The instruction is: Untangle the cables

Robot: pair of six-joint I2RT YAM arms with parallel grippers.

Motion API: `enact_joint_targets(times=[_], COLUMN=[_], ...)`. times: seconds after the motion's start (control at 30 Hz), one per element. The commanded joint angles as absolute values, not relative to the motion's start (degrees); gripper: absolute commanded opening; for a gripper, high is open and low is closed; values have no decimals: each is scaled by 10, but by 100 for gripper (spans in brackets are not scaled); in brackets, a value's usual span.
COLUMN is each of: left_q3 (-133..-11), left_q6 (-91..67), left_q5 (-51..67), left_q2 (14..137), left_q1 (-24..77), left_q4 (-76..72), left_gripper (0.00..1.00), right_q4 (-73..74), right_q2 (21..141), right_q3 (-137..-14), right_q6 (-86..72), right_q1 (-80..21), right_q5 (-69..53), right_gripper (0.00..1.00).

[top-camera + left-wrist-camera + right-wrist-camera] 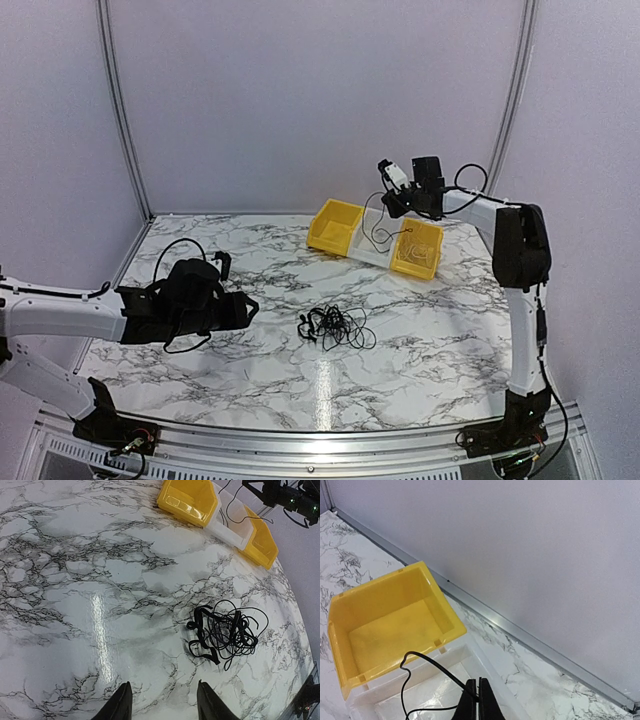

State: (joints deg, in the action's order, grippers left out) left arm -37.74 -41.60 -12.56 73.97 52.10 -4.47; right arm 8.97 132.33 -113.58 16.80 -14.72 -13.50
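Note:
A small tangle of thin black cables lies on the marble table near its middle. My left gripper hovers to the left of it, open and holding nothing, with the tangle ahead and to the right of its fingertips. My right gripper is raised over the bins at the back and is shut on a single thin black cable. That strand hangs in a loop down into the white middle bin.
Three bins stand in a row at the back right: a yellow bin, the white bin and another yellow bin. The wall and its metal rail run just behind them.

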Motion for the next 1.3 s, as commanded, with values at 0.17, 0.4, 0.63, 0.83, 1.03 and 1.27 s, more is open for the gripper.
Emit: enact_joint_targets(times=[0.17,0.4,0.63,0.83,1.03,1.27], left_q3=[-364,-369,-367,-366,-374,-387], left_q6=[-414,-406,-410,-414,-413,-395], left_q5=[-123,-109,-111,-119,-110,-96], left_q2=[765,781,768,762,782,811], left_q1=[524,524,525,524,524,525], left_q4=[-99,-105,-96,-92,-106,-115], left_gripper=[47,47,47,47,47,47], right_q4=[123,145,143,138,141,161], right_q2=[1234,1259,1297,1308,1279,1220], right_q3=[-1039,-1055,-1069,-1071,-1051,-1024], right_q6=[197,231,253,266,272,286], right_q1=[-145,-158,-183,-185,-182,-183], right_q5=[-107,-110,-93,-63,-61,-64], right_gripper=[0,0,0,0,0,17])
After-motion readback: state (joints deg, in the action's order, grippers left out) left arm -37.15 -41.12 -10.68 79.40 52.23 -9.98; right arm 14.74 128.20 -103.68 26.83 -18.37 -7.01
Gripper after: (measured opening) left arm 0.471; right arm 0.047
